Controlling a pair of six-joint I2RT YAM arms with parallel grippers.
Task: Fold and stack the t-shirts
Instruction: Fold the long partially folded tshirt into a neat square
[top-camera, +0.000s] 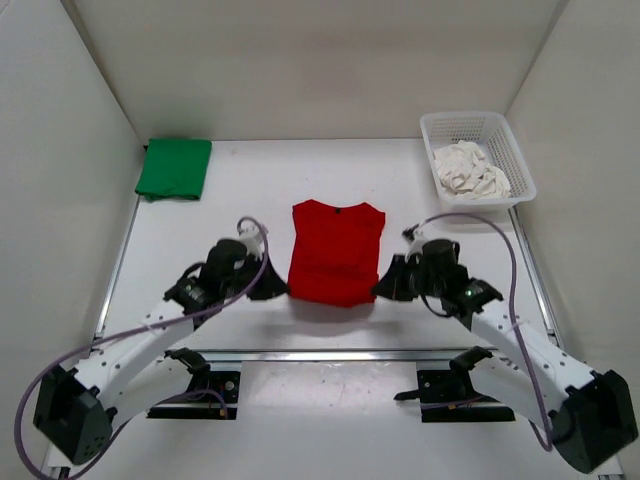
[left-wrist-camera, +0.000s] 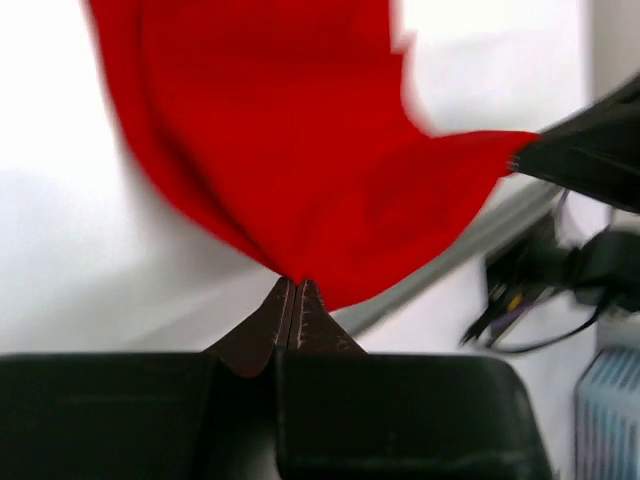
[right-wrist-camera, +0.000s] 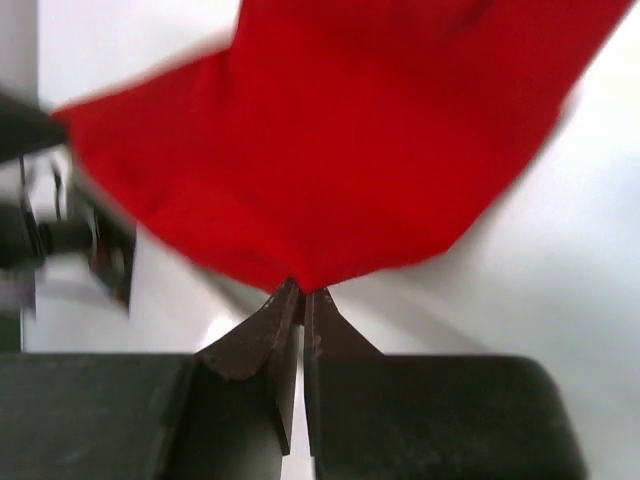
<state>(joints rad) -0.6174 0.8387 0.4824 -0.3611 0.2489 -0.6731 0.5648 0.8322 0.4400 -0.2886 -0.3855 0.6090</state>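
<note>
Top external | red t-shirt (top-camera: 336, 252) sitting mid bench (top-camera: 250, 200) | left gripper (top-camera: 278, 290) and right gripper (top-camera: 382, 290) both clamping its near corners | tiny pinch, so uneven lifting is risking a corner slipping free

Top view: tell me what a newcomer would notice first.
The red shirt is spread mid-table, its near corners pinched by the shut left gripper and right gripper. A folded green shirt sits at the far left. A crumpled white shirt lies in the basket at the far right.
</note>
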